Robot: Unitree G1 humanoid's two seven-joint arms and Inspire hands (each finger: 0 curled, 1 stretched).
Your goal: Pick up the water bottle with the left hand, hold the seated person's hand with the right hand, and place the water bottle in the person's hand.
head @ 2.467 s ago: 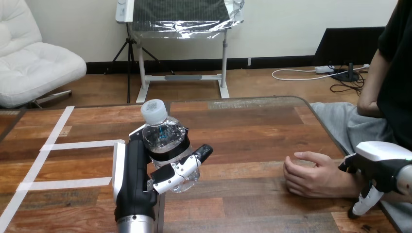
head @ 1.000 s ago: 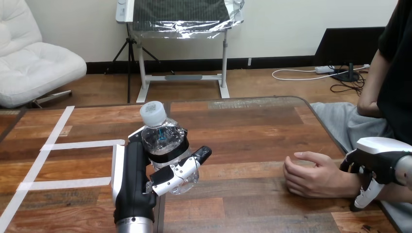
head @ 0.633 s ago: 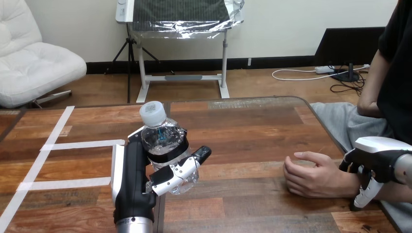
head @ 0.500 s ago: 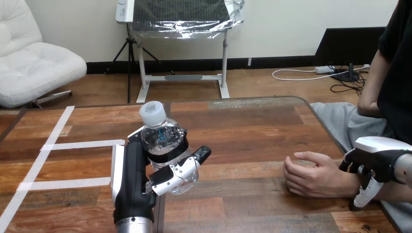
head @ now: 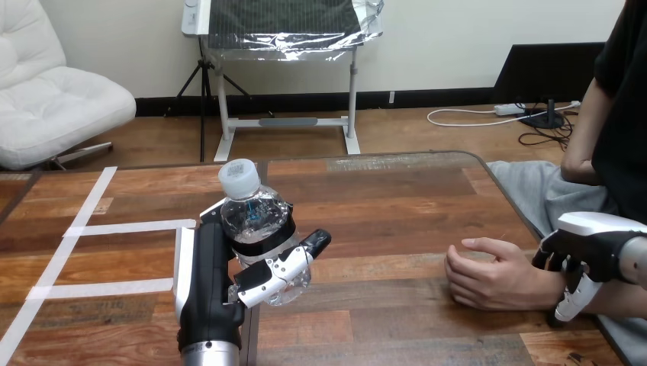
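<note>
Water bottle [head: 255, 217] upright left of centre, clasped by curled fingers of the left hand [head: 203, 284], open table [head: 397, 206] between it and the person's hand [head: 492, 278] near the right edge, right hand [head: 591, 244] over that wrist, grasp impossible to tell, white tape lines [head: 114, 227] at left.

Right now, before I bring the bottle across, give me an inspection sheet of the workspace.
Surface: wooden table, with white tape lines at its left.
Job's things: water bottle upright and capped, in the left hand; person's hand resting on the table at the right, holding nothing.
Clutter: nothing seen.
Hands: left hand curled round the water bottle; right hand over the person's wrist, whether it grips cannot be told.
Cables: nothing seen on the table.
Surroundings: person seated at the table's right side.
</note>
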